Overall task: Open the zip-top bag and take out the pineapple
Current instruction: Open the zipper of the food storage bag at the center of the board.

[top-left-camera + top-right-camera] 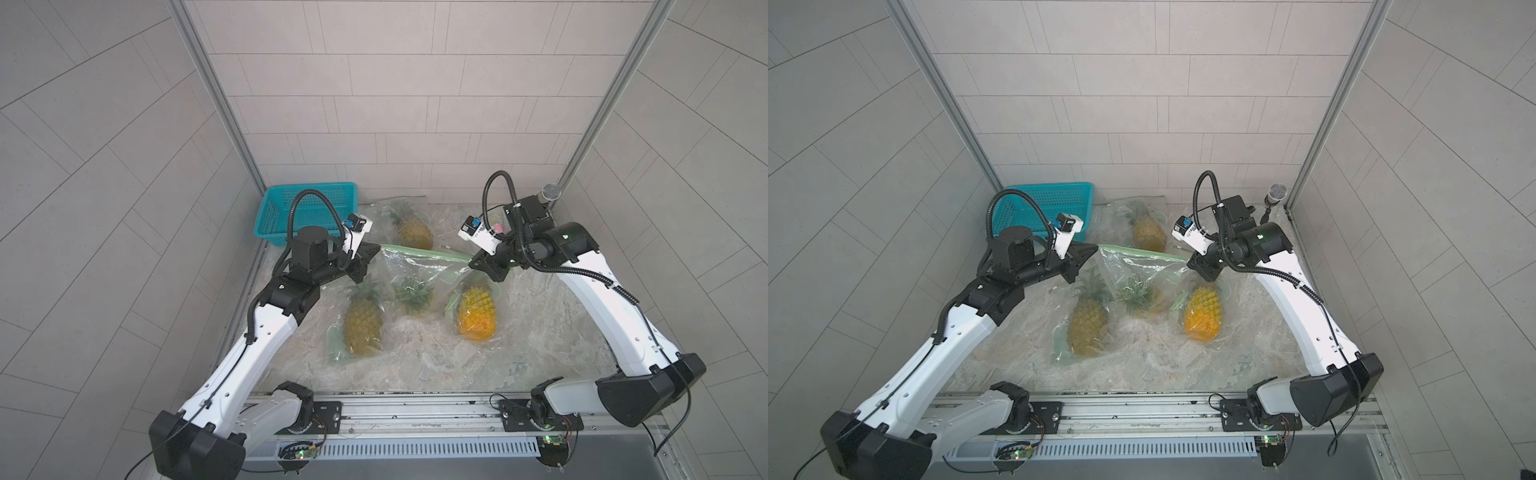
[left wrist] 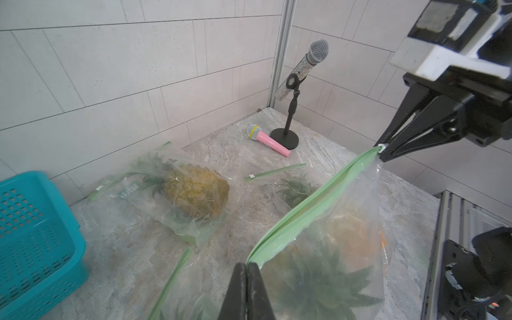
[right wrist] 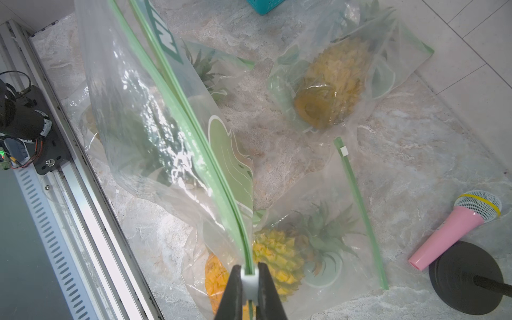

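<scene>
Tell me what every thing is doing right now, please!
held bag, lifted, zip stretched between both grippers.
left gripper, shut on one zip end.
right gripper, shut on the white slider.
pineapple, inside the held bag.
three other bags, lying on the table, pineapples inside.
basket, upright.
pink microphone, lying on its side.
silver microphone, clipped in its stand.

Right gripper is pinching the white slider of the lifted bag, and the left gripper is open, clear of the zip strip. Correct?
Not quite. The left gripper is shut on the far end of the zip strip, as the left wrist view shows. The right gripper does pinch the white slider of the lifted bag.
</scene>
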